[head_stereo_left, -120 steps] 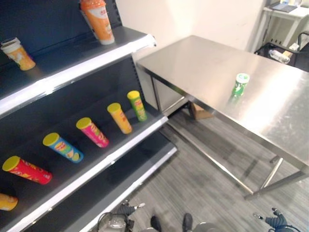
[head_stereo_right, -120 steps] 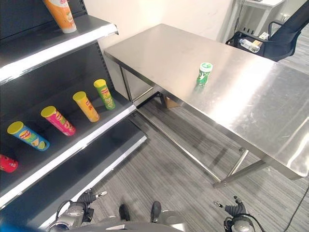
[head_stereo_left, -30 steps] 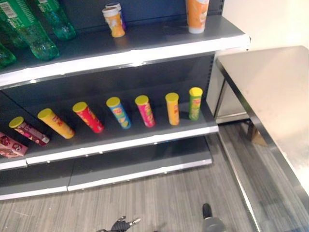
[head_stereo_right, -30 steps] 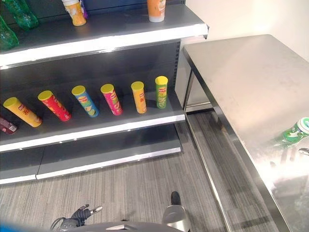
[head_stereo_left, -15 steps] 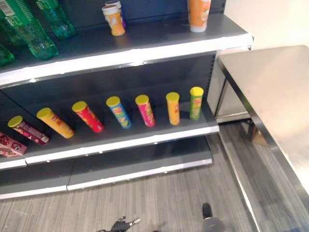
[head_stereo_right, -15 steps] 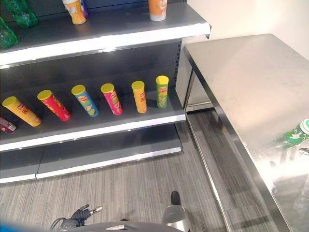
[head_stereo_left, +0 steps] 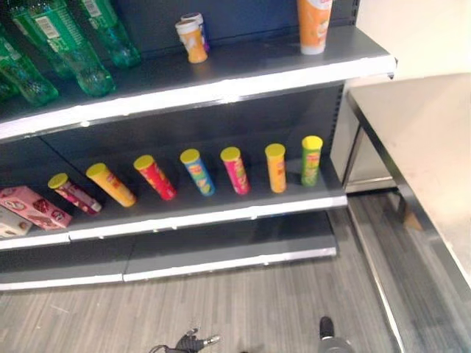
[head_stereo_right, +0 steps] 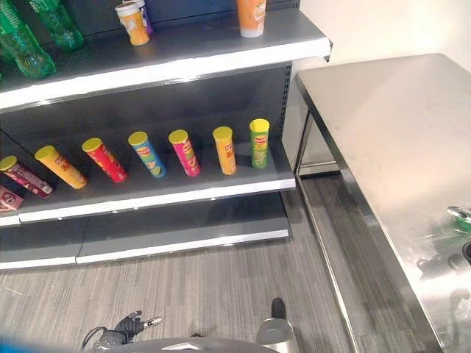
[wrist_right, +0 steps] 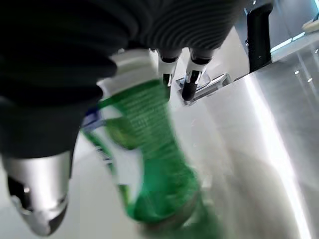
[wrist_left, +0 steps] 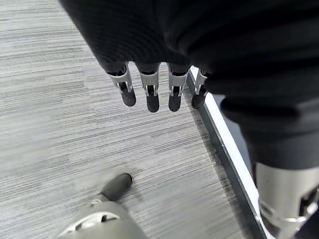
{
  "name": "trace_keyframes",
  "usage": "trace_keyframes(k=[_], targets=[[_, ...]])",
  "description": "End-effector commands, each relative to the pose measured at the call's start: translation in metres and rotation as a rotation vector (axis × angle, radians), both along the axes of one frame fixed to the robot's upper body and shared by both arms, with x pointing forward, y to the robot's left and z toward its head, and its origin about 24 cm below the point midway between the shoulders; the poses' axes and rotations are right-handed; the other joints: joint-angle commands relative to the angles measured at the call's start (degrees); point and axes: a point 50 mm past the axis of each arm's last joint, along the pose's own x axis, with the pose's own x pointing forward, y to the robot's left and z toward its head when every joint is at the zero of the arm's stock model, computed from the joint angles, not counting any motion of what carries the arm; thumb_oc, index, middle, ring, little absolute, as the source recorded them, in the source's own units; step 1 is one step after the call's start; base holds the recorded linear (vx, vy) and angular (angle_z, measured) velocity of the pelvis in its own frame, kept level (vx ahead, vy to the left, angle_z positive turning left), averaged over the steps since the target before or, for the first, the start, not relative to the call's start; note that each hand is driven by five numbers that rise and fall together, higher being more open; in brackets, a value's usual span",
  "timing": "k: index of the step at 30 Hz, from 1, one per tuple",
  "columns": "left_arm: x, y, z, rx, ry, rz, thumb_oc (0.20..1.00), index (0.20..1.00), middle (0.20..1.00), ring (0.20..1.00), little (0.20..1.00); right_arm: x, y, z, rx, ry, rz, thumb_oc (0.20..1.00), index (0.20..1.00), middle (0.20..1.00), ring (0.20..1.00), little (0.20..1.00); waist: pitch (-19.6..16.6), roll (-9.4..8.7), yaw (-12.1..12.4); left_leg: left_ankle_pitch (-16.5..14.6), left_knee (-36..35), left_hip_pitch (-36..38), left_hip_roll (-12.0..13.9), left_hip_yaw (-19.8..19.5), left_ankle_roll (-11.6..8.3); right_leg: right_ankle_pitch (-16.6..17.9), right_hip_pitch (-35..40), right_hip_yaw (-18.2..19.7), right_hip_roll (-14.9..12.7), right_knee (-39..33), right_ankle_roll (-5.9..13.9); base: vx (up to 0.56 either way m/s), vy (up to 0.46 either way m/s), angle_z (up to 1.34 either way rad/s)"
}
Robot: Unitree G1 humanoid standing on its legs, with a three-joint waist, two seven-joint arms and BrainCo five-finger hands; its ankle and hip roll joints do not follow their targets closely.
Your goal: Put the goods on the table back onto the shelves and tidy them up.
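Head views: shelves point(head_stereo_left: 221, 92) at left, steel table point(head_stereo_right: 390, 125) at right. Seven cans in row on middle shelf, green can point(head_stereo_left: 311, 159) rightmost. Green canister point(head_stereo_right: 462, 215) at picture's right edge.

Left wrist view: left hand point(wrist_left: 149, 92) over grey floor point(wrist_left: 60, 124), fingers straight, empty.

Right wrist view: right hand point(wrist_right: 172, 62) against green canister point(wrist_right: 149, 164) standing on table; grasp cannot tell.

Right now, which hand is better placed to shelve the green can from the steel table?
Right. In its wrist view the right hand is right at the green cylindrical can on the steel table, fingers reaching past it. The left hand hangs over the grey floor, fingers relaxed, holding nothing.
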Motion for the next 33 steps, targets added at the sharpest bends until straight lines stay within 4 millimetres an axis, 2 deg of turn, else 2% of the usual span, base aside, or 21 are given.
trace_keyframes(k=[1,4,5,9,16,24,27,28,33], targets=[[0.012,0.026,0.008,0.079,-0.025,0.01,1.0,1.0,1.0,1.0,1.0,0.004,-0.006,0.027,-0.077,-0.072,-0.014,1.0,1.0,1.0,1.0,1.0,-0.5,-5.22,0.0,-1.4,4.0,-2.2,2.9,-1.9,-3.73,-9.1,1.7,0.2,-2.3,3.3,2.64,0.0,0.0,0.0],[0.009,0.024,0.007,0.077,-0.005,-0.022,1.0,1.0,1.0,1.0,1.0,0.009,-0.004,0.03,-0.057,-0.114,0.002,1.0,1.0,1.0,1.0,1.0,-0.6,-4.91,-0.2,-1.5,3.4,-1.7,2.9,-1.7,-3.67,-8.4,1.4,0.4,-2.0,2.3,2.96,0.03,-0.016,0.01],[0.016,0.024,0.009,0.077,-0.027,-0.034,1.0,1.0,1.0,1.0,1.0,0.011,-0.004,0.026,-0.041,-0.09,0.01,1.0,1.0,1.0,1.0,1.0,-0.6,-4.81,-0.2,-1.2,2.9,-1.5,3.0,-1.3,-3.78,-8.1,1.2,0.5,-1.8,1.8,3.0,0.03,-0.024,-0.03],[0.019,0.024,0.01,0.08,-0.036,-0.037,1.0,1.0,1.0,1.0,1.0,0.013,-0.003,0.028,-0.062,-0.073,0.013,1.0,1.0,1.0,1.0,1.0,-0.7,-4.69,-0.4,-1.3,2.7,-1.4,3.0,-1.3,-3.88,-8.1,1.4,0.4,-1.8,1.7,2.94,0.01,-0.012,-0.18],[0.016,0.025,0.009,0.082,-0.022,-0.051,1.0,1.0,1.0,1.0,1.0,0.026,0.003,0.032,-0.056,-0.102,0.053,1.0,1.0,1.0,1.0,1.0,-0.5,-4.52,0.1,-1.5,3.1,-1.5,2.9,-1.5,-3.93,-8.0,1.6,0.1,-1.8,1.4,2.95,0.0,0.0,0.0],[0.016,0.025,0.009,0.082,-0.022,-0.05,1.0,1.0,1.0,1.0,1.0,0.026,0.003,0.032,-0.056,-0.102,0.053,1.0,1.0,1.0,1.0,1.0,-0.5,-4.52,0.0,-1.5,3.1,-1.5,2.9,-1.5,-3.92,-8.0,1.6,0.1,-1.8,1.4,2.95,0.0,0.0,0.0],[0.016,0.021,0.008,0.077,-0.01,-0.086,1.0,1.0,1.0,1.0,1.0,0.038,0.008,0.036,-0.055,-0.13,0.082,1.0,1.0,1.0,1.0,1.0,-0.3,-4.33,0.5,-1.9,3.5,-1.6,2.7,-1.6,-3.93,-7.8,1.3,0.2,-1.9,1.4,3.02,0.02,-0.007,-0.01],[0.017,0.018,0.008,0.076,-0.004,-0.119,1.0,1.0,1.0,1.0,1.0,0.051,0.015,0.036,-0.069,-0.097,0.122,1.0,1.0,1.0,1.0,1.0,0.0,-4.22,0.4,-2.3,3.8,-1.5,2.6,-1.0,-3.84,-7.3,0.7,0.8,-1.9,1.1,3.27,0.02,0.001,-0.1],[0.022,0.016,0.008,0.074,-0.011,-0.149,1.0,1.0,1.0,1.0,1.0,0.066,0.023,0.039,-0.063,-0.096,0.167,1.0,1.0,1.0,1.0,1.0,0.2,-4.12,0.2,-2.7,4.0,-1.1,2.7,0.0,-3.76,-6.8,0.0,1.7,-1.8,0.8,3.44,0.0,0.006,-0.18]])
